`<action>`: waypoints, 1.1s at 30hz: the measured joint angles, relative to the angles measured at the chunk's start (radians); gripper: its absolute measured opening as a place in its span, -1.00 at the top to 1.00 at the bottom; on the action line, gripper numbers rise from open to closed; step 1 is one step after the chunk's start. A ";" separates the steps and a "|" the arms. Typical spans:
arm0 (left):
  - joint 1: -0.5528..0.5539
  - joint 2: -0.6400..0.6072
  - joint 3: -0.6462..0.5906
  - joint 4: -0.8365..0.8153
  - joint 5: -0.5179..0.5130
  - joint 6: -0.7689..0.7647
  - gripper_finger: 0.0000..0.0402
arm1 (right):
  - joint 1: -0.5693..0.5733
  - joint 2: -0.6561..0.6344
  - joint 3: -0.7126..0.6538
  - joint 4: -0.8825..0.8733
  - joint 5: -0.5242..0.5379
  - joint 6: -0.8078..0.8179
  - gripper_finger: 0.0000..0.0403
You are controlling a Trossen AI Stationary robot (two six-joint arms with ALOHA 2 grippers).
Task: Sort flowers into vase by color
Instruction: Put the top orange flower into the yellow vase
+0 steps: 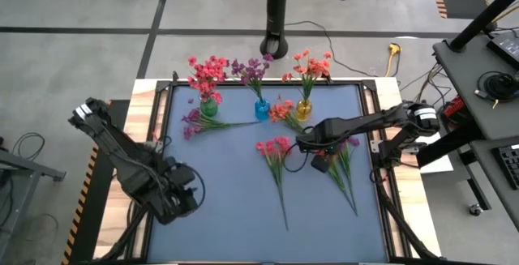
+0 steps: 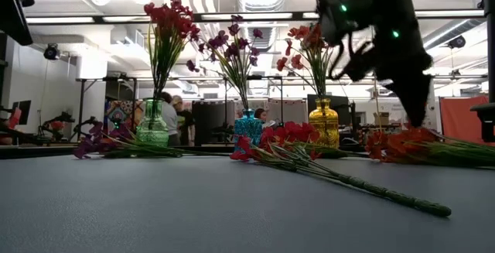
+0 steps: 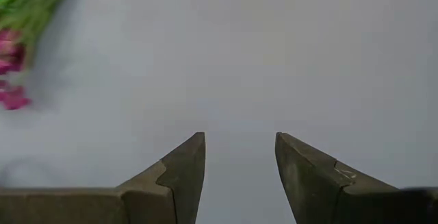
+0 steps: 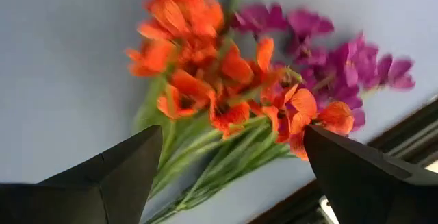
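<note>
Three vases stand along the far edge: a green vase (image 1: 208,108) with pink-red flowers, a blue vase (image 1: 261,109) with purple ones, and a yellow vase (image 1: 303,109) with orange-red ones. Loose sprigs lie flat on the mat: a purple sprig (image 1: 199,124), an orange sprig (image 1: 282,112), a pink-red sprig (image 1: 276,153), and an orange and purple bunch (image 1: 340,158) (image 4: 219,94). My right gripper (image 1: 320,161) (image 4: 233,142) hangs open just above that bunch's blossoms, touching nothing. My left gripper (image 1: 182,192) (image 3: 239,138) is open over bare mat at the near left.
The blue mat (image 1: 227,208) is bare across its near half apart from the long stems of the pink-red sprig (image 1: 284,208) and of the right-hand bunch (image 1: 350,200). A dark camera post (image 1: 276,14) stands behind the vases. People show in the room beyond.
</note>
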State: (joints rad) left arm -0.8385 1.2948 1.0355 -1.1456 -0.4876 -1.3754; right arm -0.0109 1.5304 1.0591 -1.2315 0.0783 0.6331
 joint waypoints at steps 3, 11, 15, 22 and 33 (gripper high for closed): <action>0.000 0.043 0.000 0.048 0.000 -0.002 0.20 | 0.000 -0.006 -0.043 0.024 0.026 0.002 -0.73; 0.000 0.167 0.080 0.058 0.007 -0.030 0.20 | -0.003 -0.011 0.033 0.028 0.249 -0.076 -0.73; 0.001 0.235 0.151 0.054 0.000 -0.017 0.20 | -0.021 -0.011 0.101 0.165 0.282 -0.211 -0.73; -0.002 0.354 0.270 0.020 0.000 -0.014 0.20 | -0.087 -0.010 0.070 0.401 0.236 -0.362 -0.70; -0.020 0.497 0.377 -0.007 0.000 -0.083 0.20 | -0.127 -0.009 -0.182 0.731 0.239 -0.419 -0.57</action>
State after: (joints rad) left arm -0.8588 1.7918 1.4129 -1.1526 -0.4873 -1.4584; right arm -0.1383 1.5211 0.8774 -0.5006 0.3176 0.2140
